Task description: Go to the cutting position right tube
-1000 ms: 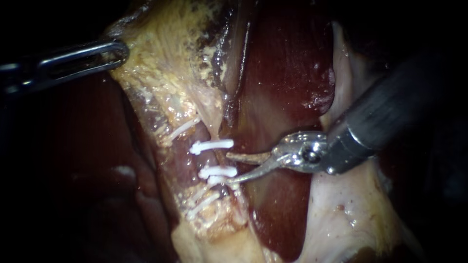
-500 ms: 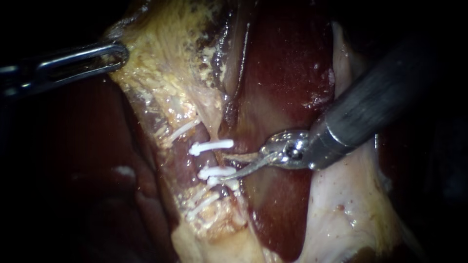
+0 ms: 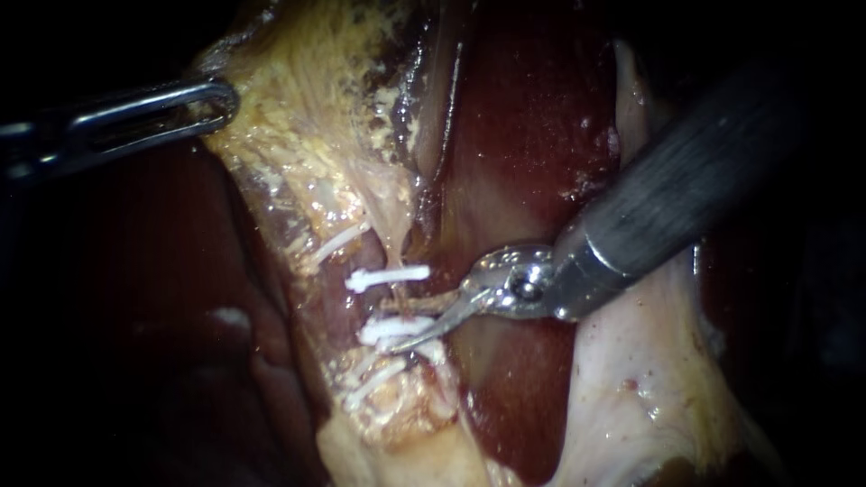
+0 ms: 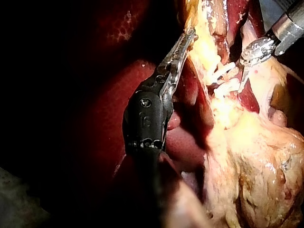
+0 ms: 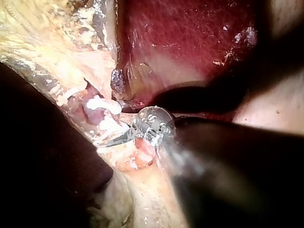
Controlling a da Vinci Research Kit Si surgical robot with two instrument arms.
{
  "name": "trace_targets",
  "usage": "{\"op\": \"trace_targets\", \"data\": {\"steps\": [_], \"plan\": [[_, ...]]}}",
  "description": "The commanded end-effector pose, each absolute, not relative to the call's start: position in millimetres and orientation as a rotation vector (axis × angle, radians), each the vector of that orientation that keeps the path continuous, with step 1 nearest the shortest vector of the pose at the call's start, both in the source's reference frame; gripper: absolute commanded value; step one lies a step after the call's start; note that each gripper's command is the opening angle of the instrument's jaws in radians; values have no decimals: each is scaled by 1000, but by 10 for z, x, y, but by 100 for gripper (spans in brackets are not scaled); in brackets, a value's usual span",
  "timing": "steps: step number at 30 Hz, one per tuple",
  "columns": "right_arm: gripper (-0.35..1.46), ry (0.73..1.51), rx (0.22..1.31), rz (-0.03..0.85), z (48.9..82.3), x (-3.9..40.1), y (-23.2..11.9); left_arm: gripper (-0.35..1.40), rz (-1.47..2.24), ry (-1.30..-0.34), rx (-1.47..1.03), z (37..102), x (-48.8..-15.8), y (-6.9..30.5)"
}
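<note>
Right instrument [image 3: 394,323]: jaws open at tube [image 3: 361,305], one by a clip [image 3: 397,326]. Left instrument [image 3: 219,96]: clamping fatty tissue [image 3: 298,135]. Risk: closing here bites clip.

Grey-shafted right instrument [image 3: 397,323], silver hinge pin [image 3: 521,289], black-housed left instrument [image 4: 189,37]

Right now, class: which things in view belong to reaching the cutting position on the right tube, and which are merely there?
Job: right instrument, right tube, its three white clips.
Merely there: left instrument, liver, yellowish tissue.
</note>
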State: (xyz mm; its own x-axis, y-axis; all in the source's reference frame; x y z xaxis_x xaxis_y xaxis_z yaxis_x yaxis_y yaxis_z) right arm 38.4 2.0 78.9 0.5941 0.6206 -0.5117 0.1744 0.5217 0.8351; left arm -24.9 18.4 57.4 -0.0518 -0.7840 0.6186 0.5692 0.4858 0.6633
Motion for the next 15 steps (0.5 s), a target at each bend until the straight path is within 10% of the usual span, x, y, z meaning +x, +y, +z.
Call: {"op": "trace_targets", "data": {"steps": [1,15], "plan": [[114,927,1017,322,790,386,20,-35,-1115,-1185,228,574,-250,184],[107,967,1036,328,798,415,18,-35,-1114,-1186,228,575,-253,183]]}}
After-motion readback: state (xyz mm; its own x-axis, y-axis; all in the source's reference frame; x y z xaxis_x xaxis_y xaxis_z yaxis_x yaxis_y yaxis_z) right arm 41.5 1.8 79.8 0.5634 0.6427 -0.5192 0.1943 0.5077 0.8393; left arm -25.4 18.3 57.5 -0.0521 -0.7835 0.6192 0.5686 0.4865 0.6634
